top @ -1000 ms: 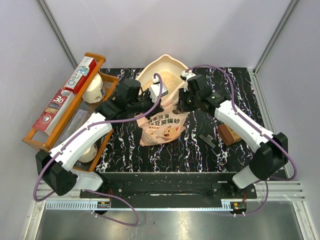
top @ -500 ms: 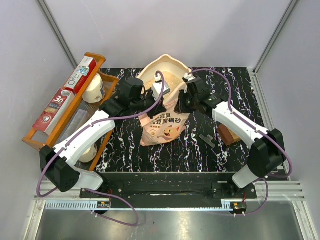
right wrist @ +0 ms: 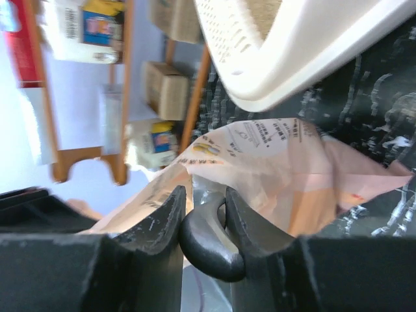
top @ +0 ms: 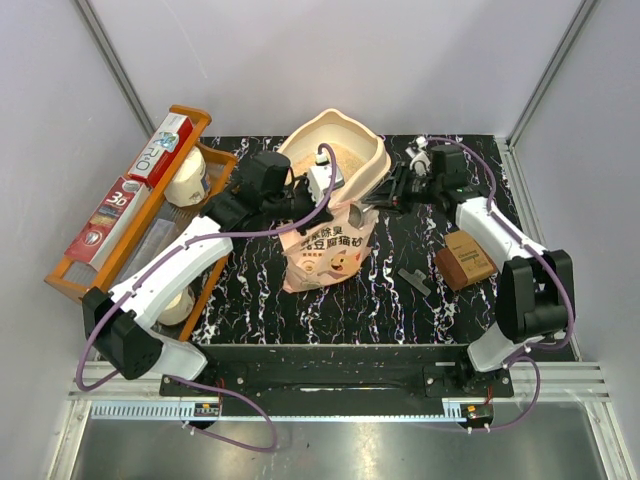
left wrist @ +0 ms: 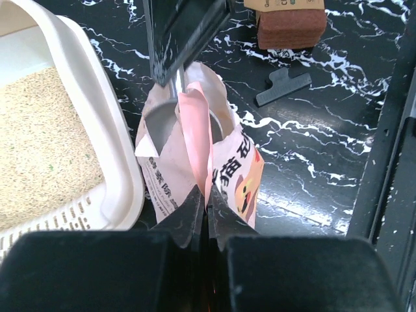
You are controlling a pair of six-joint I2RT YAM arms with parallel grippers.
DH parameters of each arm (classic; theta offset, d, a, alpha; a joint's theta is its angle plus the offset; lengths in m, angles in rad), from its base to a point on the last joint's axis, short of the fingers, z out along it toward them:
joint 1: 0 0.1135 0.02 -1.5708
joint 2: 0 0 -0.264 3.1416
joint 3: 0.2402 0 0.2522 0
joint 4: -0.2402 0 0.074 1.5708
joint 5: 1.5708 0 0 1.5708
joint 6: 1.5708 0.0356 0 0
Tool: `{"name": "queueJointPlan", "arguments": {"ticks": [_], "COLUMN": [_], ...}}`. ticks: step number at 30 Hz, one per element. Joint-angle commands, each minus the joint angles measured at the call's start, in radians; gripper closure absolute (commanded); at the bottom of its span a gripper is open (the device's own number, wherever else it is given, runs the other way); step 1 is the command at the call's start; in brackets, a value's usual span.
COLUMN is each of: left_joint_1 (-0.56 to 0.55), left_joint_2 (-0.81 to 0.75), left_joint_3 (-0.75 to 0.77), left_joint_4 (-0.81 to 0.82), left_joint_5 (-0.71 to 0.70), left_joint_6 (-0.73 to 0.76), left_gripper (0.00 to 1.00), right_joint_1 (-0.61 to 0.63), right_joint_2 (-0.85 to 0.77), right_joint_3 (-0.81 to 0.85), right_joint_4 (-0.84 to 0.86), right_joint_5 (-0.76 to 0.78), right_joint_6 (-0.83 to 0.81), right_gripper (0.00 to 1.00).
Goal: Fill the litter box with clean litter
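Fingers (left wrist: 190,211) of the left gripper (left wrist: 207,194) are pressed together, pinching the upright top edge of a pink crinkled plastic bag (top: 322,248) printed with a cartoon cat. The right gripper (right wrist: 205,201) has its two fingers closed on a dark grey rounded handle (right wrist: 209,250), smooth and glossy, just at the bag's open mouth. That handle belongs to a grey litter scoop.

Right behind the bag sits the litter box (top: 372,168), a large cream-beige plastic tray with rounded corners and a high curved rim. It stands at the far middle of the table, and the bag leans against its near side. As best I can tell from above, its long axis runs from the arms toward the back wall. The peaked high end points away from the arms, and a lower lip pierced with small slots faces them.

Inside lies the clean litter (left wrist: 45,143), a pale beige layer of fine, loose, sandy granules. The scoop's bowl looks silvery grey where the bag gapes.

Under everything is a black tabletop (top: 250,300) veined in white like marble. To the right of the bag, well apart from it, lie a small black clip (top: 412,281) and a brown rectangular block (top: 465,262). On the left stands an orange wooden rack (top: 70,275) holding boxes and packets.
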Motion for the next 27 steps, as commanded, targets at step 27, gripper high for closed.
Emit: {"name": "queueJointPlan", "arguments": {"ticks": [27], "left_joint_1": [-0.022], "left_joint_2": [-0.083], "left_joint_3": [0.047], "left_joint_4": [-0.021], "left_joint_5": [-0.038], "left_joint_6": [0.211], "left_gripper": [1.0], "right_joint_1": [-0.244], "right_joint_2": [-0.086], "right_joint_3": [0.02], "right_joint_4": [0.167], "right_joint_5": [-0.375], "right_joint_6": [0.046], "right_gripper": [1.0]}}
